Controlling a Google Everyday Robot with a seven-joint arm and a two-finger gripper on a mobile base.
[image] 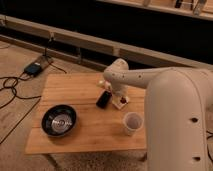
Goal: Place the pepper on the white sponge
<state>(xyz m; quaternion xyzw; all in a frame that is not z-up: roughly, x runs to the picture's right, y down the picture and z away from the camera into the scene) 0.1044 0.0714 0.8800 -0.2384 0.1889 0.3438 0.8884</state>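
My gripper hangs under the white wrist at the middle of the wooden table, pointing down. It is shut on the pepper, a tiny red speck that shows at its tips. The white sponge lies right under it, a small cream block mostly covered by the wrist. The pepper is at the sponge's top face; I cannot tell whether it touches.
A black flat slab lies just left of the sponge. A black bowl sits at the table's front left. A round white cup stands at the front right. Cables and a power box lie on the floor to the left.
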